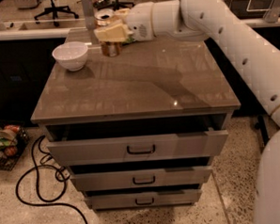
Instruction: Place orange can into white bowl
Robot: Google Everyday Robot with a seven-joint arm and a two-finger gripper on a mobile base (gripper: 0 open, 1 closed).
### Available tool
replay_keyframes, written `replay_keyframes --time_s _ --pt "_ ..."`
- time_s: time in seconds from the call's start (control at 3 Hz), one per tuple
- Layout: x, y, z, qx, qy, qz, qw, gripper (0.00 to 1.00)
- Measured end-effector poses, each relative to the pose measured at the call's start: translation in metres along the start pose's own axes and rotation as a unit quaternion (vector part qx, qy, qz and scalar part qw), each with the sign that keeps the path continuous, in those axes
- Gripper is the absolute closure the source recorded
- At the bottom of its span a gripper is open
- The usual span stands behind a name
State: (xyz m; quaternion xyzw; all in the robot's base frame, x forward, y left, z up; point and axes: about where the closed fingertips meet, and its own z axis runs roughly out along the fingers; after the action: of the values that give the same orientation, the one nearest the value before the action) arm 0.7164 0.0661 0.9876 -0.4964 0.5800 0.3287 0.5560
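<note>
The white bowl (70,56) stands at the far left of the brown cabinet top (138,85). My gripper (109,36) reaches in from the right and is shut on the orange can (111,48), which hangs upright well above the surface, a short way right of the bowl. The can's lower copper part shows below the cream fingers (108,31). The can's top shows above them.
My white arm (220,20) crosses the back right of the cabinet. The top drawer (137,147) below stands pulled out, with two more drawers under it. Black cables (40,185) and a basket (5,144) lie on the floor at left. Office chairs stand behind.
</note>
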Motion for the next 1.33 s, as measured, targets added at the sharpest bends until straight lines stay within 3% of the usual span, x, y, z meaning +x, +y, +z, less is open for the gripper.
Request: replay_keyframes --time_s 0.67,1.0,1.33 --pt "-0.038 0.008 0.109 -0.058 -0.004 0.014 0.9982 1.00" --pt "-0.045 0.014 0.153 -0.083 -0.004 0.012 0.9965 1.00" --pt "-0.046 0.014 0.173 -0.097 -0.013 -0.007 0.9952 1.00"
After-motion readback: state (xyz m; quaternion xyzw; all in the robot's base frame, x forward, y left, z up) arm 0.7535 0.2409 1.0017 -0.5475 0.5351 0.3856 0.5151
